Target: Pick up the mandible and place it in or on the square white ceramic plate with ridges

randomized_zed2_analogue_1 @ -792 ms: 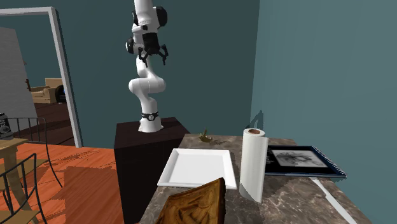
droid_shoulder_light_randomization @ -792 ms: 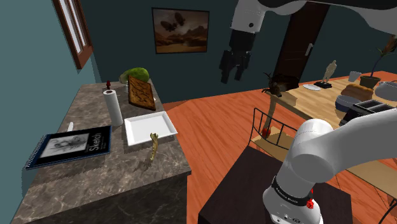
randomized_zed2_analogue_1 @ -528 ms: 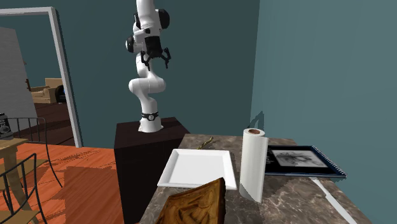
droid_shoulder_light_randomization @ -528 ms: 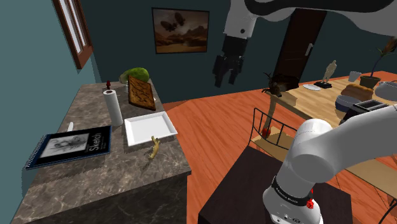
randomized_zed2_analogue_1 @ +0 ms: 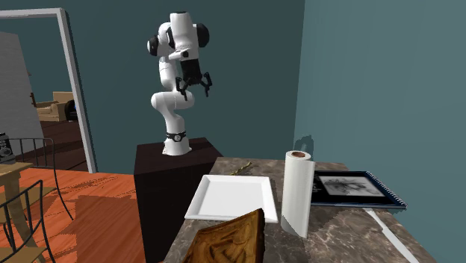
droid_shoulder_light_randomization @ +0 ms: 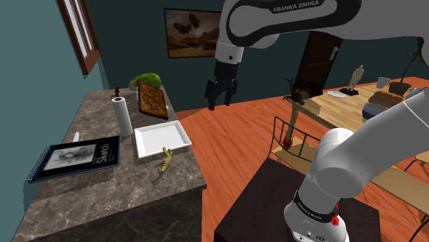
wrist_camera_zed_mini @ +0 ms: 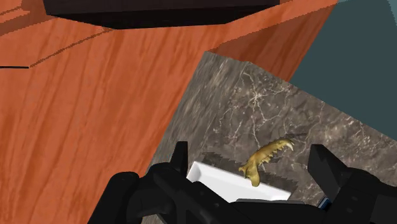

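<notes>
End effector [droid_shoulder_light_randomization: 217, 104] wide open, empty, high beyond tabletop [droid_shoulder_light_randomization: 103, 189] edge. Mandible [droid_shoulder_light_randomization: 165, 159] lies well below, toward shoulder view's left; long axis runs away from square white plate [droid_shoulder_light_randomization: 142, 132].

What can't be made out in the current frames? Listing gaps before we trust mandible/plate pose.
Plate: wrist view, near part hidden under the pincer's black body; ridges too faint to tell.
Mandible: second exterior view, a sliver beyond the plate, too small for shape.
Green object: shoulder view, base hidden behind the brown board; identity unclear.
Brown board: second exterior view, cut off by the bottom edge.
</notes>
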